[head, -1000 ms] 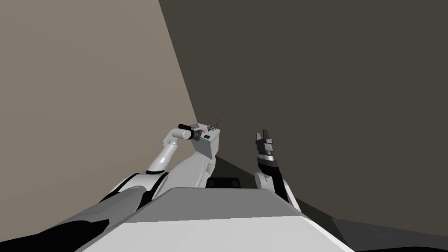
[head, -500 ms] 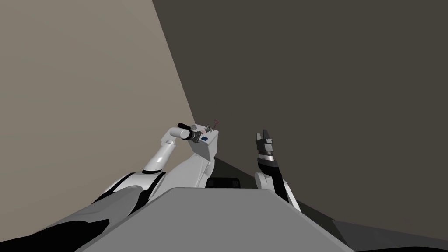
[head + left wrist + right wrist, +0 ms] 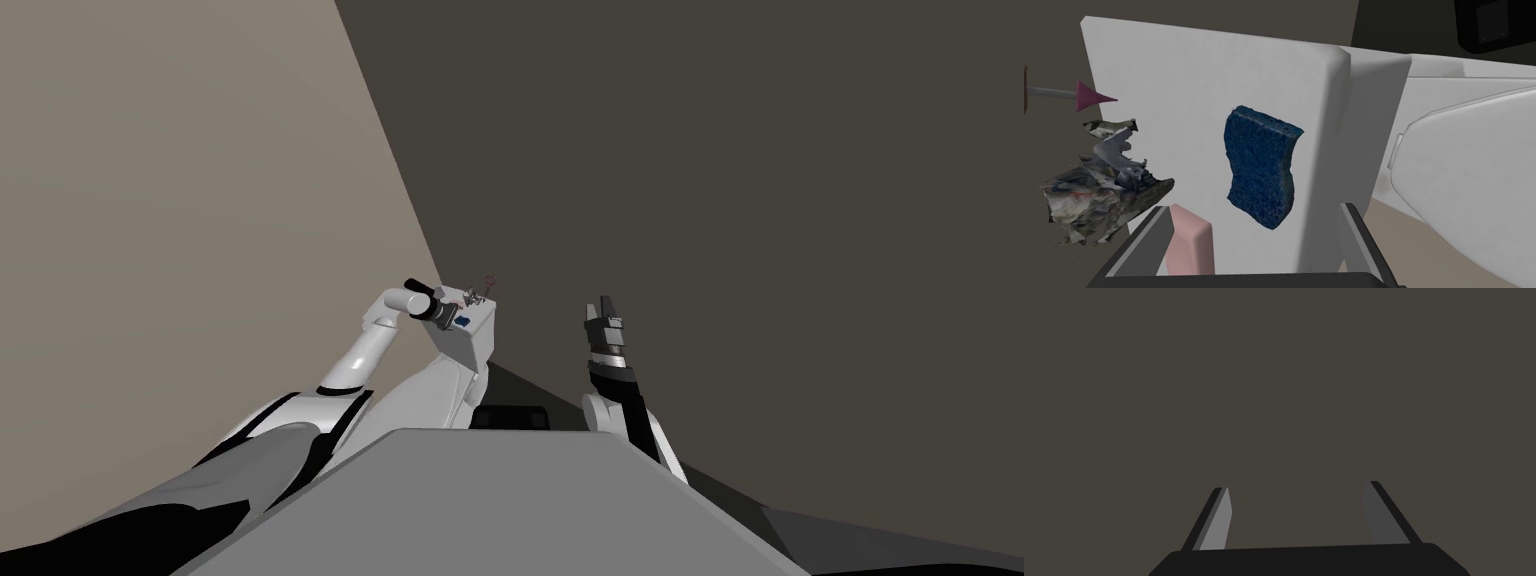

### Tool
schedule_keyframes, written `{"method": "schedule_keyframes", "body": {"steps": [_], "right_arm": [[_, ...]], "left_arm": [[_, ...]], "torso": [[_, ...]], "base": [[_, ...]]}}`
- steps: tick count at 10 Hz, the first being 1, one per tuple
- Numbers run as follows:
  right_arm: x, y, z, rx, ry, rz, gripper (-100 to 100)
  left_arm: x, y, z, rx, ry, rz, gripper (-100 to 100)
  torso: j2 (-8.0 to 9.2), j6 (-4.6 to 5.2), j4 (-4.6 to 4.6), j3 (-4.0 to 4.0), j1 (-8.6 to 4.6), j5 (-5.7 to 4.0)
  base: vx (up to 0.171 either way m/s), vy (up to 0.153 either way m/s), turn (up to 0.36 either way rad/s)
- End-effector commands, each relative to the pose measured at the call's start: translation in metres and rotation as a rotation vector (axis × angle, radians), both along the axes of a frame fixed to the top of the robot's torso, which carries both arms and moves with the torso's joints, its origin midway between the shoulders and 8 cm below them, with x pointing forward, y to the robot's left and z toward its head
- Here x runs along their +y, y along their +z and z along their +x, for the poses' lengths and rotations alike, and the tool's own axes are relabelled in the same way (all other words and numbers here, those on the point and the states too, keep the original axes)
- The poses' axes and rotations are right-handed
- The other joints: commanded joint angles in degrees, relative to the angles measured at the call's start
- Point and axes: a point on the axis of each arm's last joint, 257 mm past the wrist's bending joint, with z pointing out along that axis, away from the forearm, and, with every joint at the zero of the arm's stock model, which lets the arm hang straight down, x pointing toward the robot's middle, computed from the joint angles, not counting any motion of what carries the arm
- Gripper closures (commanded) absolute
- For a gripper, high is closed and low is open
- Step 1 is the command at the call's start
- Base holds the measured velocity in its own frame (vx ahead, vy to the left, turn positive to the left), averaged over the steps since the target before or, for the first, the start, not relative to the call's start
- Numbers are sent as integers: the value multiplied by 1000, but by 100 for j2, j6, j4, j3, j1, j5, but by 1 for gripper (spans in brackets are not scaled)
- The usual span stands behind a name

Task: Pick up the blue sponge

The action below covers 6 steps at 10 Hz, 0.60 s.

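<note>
Both fingers of the left gripper (image 3: 1255, 208) stand wide apart, and the blue sponge (image 3: 1259, 170) lies flat just beyond their tips, in line with the gap and not yet touched. It rests on the white top of a tank (image 3: 1174, 75), close to the edge that faces the toilet lid (image 3: 1464, 165). This looks like the end of the approach, just short of the grasp.

The next move, as I judge it, calls for pushing the hand forward until the fingers straddle the sponge, then closing and lifting. A pink bar of soap (image 3: 1191, 245) sits just inside one finger, with a crumpled wad (image 3: 1099, 195) farther out on that side. Closing could catch the soap along with the sponge.

From the head, the left arm reaches forward and bends in over the tank, left of the middle. The right gripper (image 3: 1296, 488) is raised on the right, well apart from it, its fingers spread and empty.
</note>
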Motion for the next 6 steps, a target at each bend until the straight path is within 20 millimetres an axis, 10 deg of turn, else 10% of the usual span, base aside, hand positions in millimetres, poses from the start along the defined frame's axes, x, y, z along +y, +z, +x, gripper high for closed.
{"method": "schedule_keyframes", "body": {"steps": [1, 6], "right_arm": [[0, 0, 0, 0, 0, 0, 0], [0, 0, 0, 0, 0, 0, 0]], "left_arm": [[1, -1, -8, 38, -6, 4, -100], [8, -1, -39, 156, -26, 19, -100]], "torso": [[0, 0, 0, 0, 0, 0], [-4, 0, -1, -3, 0, 0]], "base": [[52, -30, -22], [61, -26, -19]]}}
